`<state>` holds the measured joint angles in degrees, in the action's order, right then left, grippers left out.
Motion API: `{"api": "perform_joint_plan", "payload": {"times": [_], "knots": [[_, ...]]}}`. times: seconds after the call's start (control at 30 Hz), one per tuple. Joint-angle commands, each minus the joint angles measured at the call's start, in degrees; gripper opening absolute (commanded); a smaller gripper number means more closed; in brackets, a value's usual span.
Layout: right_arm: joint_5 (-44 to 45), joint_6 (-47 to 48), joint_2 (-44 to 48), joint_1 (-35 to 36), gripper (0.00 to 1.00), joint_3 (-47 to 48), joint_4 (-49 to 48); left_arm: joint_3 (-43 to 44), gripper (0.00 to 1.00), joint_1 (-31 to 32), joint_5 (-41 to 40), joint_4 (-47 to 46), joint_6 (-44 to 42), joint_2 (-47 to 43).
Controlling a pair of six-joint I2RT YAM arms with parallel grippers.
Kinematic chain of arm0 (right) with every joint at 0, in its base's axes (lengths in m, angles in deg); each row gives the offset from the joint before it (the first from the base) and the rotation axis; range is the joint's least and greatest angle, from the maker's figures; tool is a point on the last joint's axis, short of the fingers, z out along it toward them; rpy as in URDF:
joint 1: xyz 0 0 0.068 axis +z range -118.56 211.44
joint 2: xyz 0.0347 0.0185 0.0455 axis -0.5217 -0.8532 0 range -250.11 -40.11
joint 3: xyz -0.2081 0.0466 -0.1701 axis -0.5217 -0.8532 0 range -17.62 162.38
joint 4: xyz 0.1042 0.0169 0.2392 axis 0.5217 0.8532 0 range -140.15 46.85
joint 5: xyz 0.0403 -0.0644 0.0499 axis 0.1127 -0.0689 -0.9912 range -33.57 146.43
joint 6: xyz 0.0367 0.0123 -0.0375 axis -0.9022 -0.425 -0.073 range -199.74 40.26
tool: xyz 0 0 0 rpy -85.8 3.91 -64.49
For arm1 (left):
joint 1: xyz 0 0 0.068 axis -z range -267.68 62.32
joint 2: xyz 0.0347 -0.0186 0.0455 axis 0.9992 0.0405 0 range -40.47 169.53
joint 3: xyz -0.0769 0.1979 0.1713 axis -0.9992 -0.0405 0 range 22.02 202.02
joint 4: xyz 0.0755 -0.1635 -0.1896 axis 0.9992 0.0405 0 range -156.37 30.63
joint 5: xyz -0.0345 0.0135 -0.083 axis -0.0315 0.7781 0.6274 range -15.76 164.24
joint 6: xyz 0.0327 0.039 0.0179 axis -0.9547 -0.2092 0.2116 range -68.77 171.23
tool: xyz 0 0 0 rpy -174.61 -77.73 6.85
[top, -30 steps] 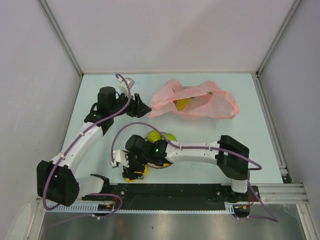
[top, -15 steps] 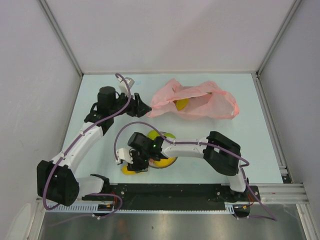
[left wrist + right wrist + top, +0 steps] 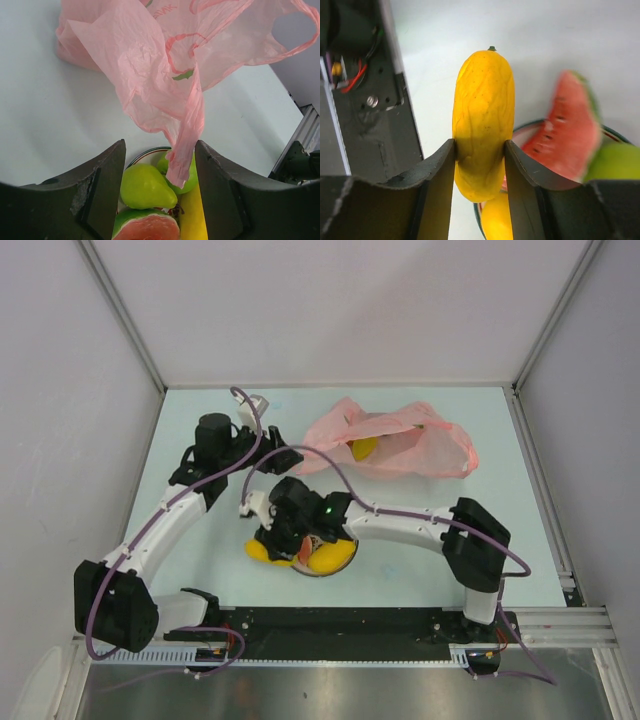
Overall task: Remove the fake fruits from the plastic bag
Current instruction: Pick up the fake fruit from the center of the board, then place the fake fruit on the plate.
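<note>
Right tool [image 3: 480, 150] clamping yellow fruit [image 3: 482, 100], plate [image 3: 524, 129] beside (watermelon [image 3: 567, 135] aboard)

Plastic bag [image 3: 400, 445]: pink, translucent, crumpled, lying at the rear of the worktop [image 3: 480, 530], yellow piece [image 3: 364, 448] inside. Green pear [image 3: 146, 187], watermelon slice [image 3: 147, 227], banana [image 3: 191, 220]: clustered outside the bag. Elongated yellow fruit [image 3: 482, 115]: clamped in the right pincer [image 3: 480, 145].

Bright, even light; soft shadows.

Our right hand [image 3: 480, 150] clamps a yellow fruit [image 3: 482, 110] at the plate's [image 3: 141, 154] near-left edge. Our left hand [image 3: 160, 145] hovers beyond the plate, fingers apart.
</note>
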<state>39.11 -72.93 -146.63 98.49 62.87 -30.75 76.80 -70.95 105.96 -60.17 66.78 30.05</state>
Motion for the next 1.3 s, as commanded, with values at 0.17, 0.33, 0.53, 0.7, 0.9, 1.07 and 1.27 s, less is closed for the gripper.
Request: {"api": "perform_joint_plan", "payload": {"times": [0.17,0.33,0.53,0.7,0.9,1.07,1.27], "knots": [[6.33,-12.08,4.74,-2.36,0.24,-3.67,-0.41,-0.29,0.63,-0.38,0.71,-2.59,1.5,0.23],[8.35,-14.89,5.09,-2.45,0.23,-5.86,0.29,0.32,0.63,-0.38,0.88,-2.42,1.68,0.76],[9.85,-16.83,5.1,-2.53,0.25,-7.45,0.47,0.32,0.63,-0.38,0.79,-2.59,1.76,1.2],[9.59,-17.97,4.39,-2.36,0.32,-7.89,0.47,0.32,0.63,-0.38,0.88,-2.77,1.94,1.46],[10.03,-18.67,4.56,-2.53,0.52,-7.89,0.02,-0.2,0.63,-0.38,0.88,-3.03,1.94,1.29],[9.5,-17.36,6.06,-2.53,0.65,-7.89,1.17,-0.29,0.63,-0.38,0.88,-3.38,2.03,1.55],[8.89,-16.22,8.34,-2.53,0.66,-7.63,1.17,0.06,0.63,-0.38,1.06,-3.38,2.2,1.9]]}}
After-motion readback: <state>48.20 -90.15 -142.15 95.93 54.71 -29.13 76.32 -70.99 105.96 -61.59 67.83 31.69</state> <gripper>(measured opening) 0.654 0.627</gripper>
